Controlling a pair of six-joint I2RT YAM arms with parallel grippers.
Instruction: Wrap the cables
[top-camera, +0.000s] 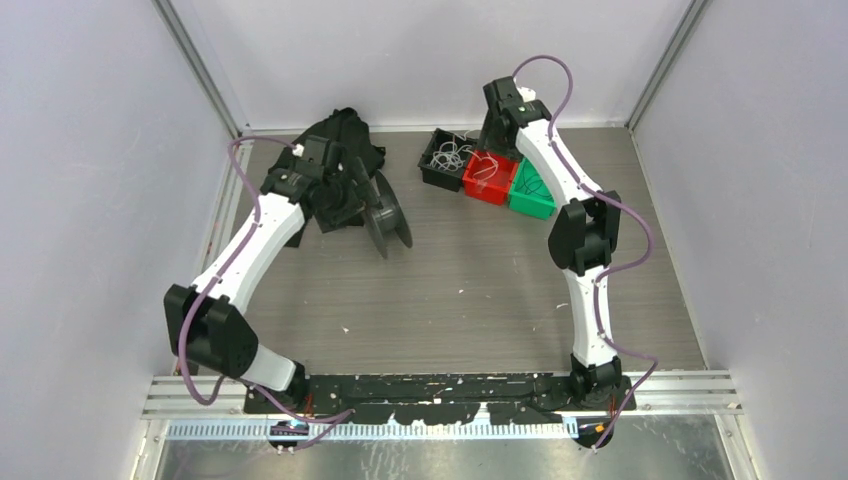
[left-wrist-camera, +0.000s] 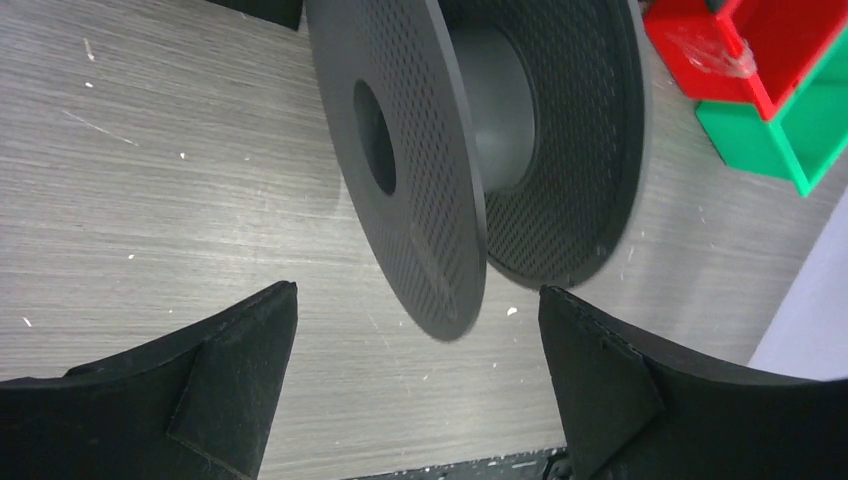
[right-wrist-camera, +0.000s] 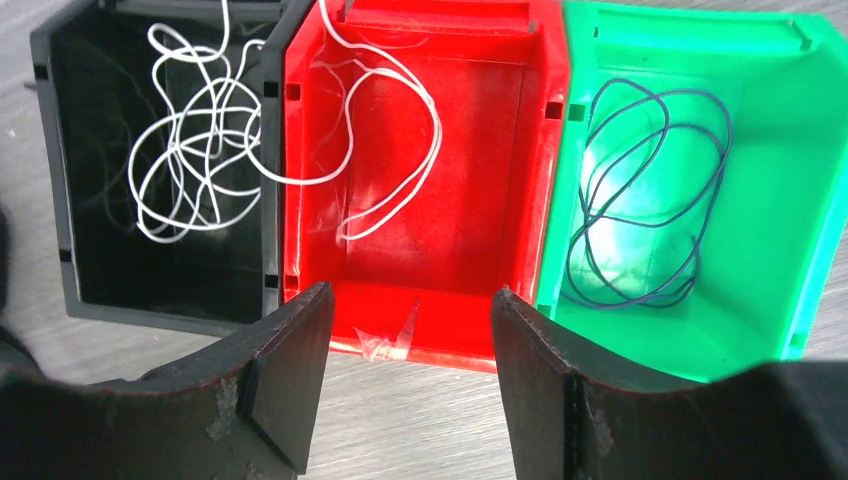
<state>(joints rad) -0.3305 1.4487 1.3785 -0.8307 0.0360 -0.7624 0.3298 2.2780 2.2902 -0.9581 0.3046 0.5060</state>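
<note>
Cables lie tangled just beyond my right gripper, its empty jaws apart: loops in the black bin, one strand trailing sideways into the red bin.

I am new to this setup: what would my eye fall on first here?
A black bin, a red bin and a green bin stand in a row at the far side. Tangled white cables lie in the black one, one loop spilling into the red. Left of them, a dark spool stands on its edge.
</note>
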